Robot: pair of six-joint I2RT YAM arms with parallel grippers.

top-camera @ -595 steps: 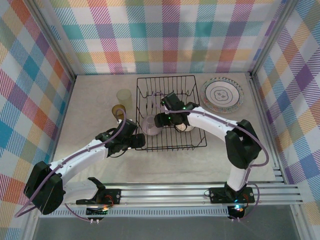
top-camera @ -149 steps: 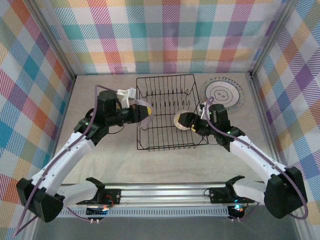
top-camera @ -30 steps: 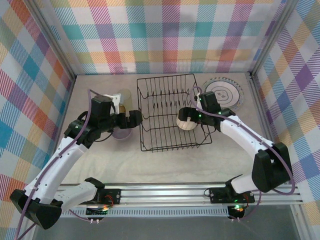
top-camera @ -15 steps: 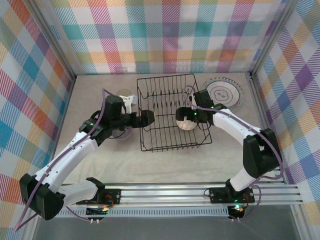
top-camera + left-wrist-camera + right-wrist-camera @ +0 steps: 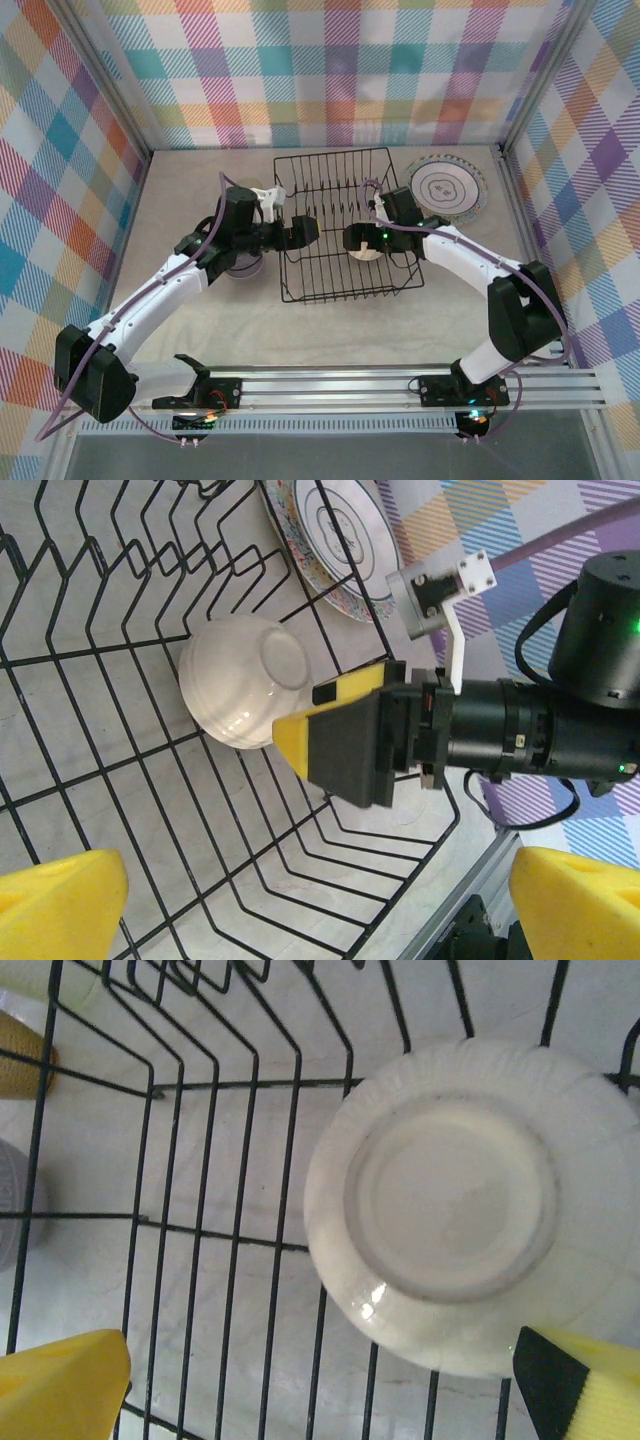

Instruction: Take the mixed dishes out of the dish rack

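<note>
The dish rack (image 5: 332, 153) stands at mid-table, and one cream bowl (image 5: 368, 250) lies upside down in its right half. My right gripper (image 5: 352, 238) is open just above that bowl. In the right wrist view the bowl (image 5: 450, 1220) has its foot ring up, and the right gripper (image 5: 320, 1390) spreads its yellow fingertips (image 5: 60, 1385) wide below it. My left gripper (image 5: 300, 232) is open over the rack's left side, holding nothing. The left wrist view shows the bowl (image 5: 245, 695), the rack's wires (image 5: 455, 818) and the left gripper (image 5: 320, 910) open.
A ringed plate (image 5: 445, 187) lies flat on the table right of the rack. A clear cup (image 5: 243, 267) stands left of the rack under my left arm. An amber cup (image 5: 20, 1070) and a pale cup (image 5: 40, 980) sit beyond the wires (image 5: 250, 1085). Plaid walls enclose three sides.
My left gripper has swung right from the cups to over the rack's left side. My right gripper has slid right over the bowl. The bowl has not moved.
</note>
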